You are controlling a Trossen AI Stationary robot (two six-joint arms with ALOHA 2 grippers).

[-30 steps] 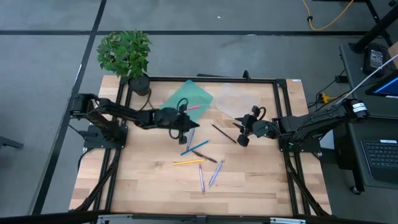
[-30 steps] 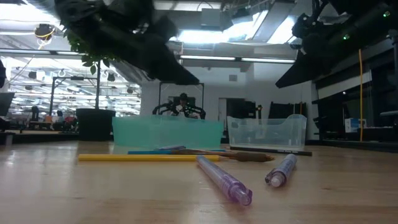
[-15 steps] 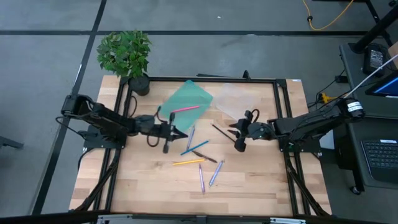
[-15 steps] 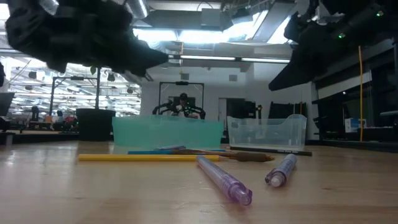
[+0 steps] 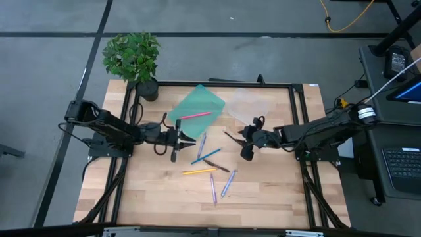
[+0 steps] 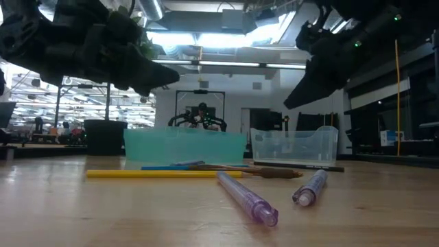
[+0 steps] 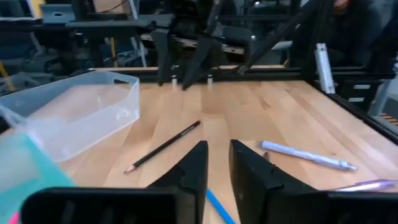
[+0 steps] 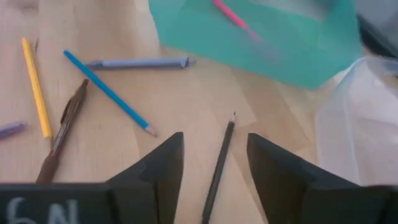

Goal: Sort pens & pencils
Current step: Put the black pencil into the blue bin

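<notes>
Pencils and pens (image 5: 212, 164) lie loose in the middle of your table (image 5: 263, 197). One pink pen (image 5: 195, 115) is in the green bin (image 5: 207, 100). Your right gripper (image 5: 247, 149) hangs over the black pencil (image 8: 219, 168), fingers about half open. Your left gripper (image 5: 176, 136) waits near the green bin, fingers a little apart, holding nothing.

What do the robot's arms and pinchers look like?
Both are thin, dark, jointed arms with black cables looping along them. The left gripper and right gripper each have two flat, black, wedge-shaped fingers. White markings show on the right one's base.
</notes>
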